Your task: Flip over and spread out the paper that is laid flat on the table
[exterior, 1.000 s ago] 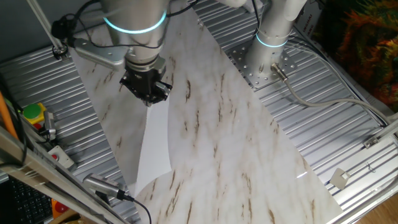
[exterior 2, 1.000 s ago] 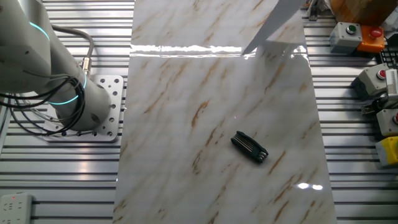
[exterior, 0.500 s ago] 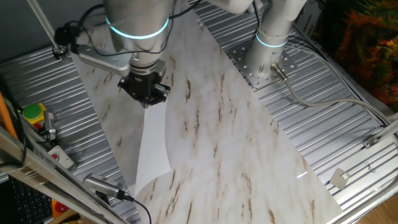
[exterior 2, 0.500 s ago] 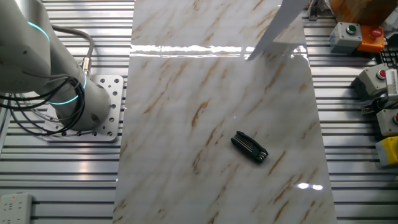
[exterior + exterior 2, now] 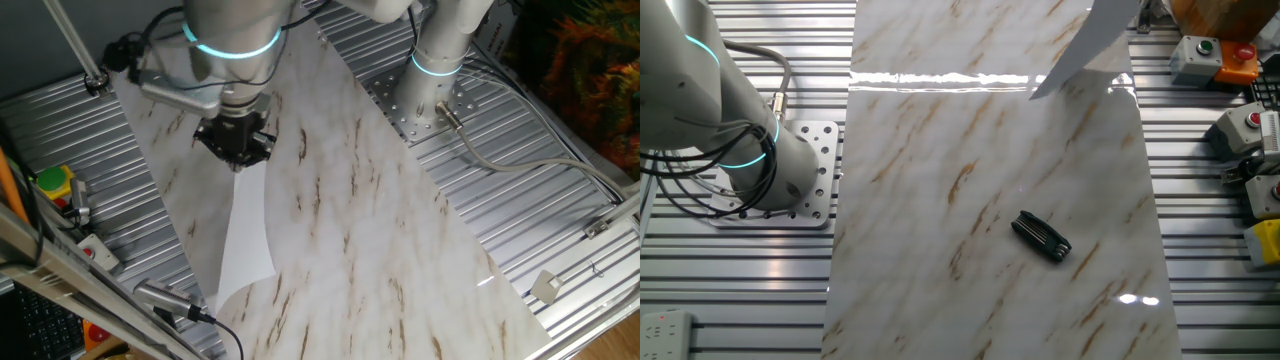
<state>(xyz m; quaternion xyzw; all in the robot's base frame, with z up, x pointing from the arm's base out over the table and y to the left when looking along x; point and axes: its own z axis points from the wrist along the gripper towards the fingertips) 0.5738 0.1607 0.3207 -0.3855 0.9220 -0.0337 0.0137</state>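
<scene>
I have the paper (image 5: 247, 235) pinched by one short edge in the gripper (image 5: 237, 166), fingers closed on that top edge as far as I can judge from the one fixed view; the fingertips themselves are too dark to make out clearly. The sheet hangs straight below the gripper, long axis running down and away from the fingers toward the near end of the table (image 5: 380, 250), and its lower end curls where it meets or nearly meets the marble; I cannot tell if it touches. In the other fixed view only the lower part of the paper (image 5: 1085, 45) shows, slanting in from the top edge, with its corner close over the table (image 5: 940, 200). That free end is what the flip turns on: I judge it has to drag or swing past under the gripper. Open marble lies on the arm-base side of the sheet. A black folded tool (image 5: 1041, 236) sits well apart from the paper, further down the board, so I would keep the spread short of it.
</scene>
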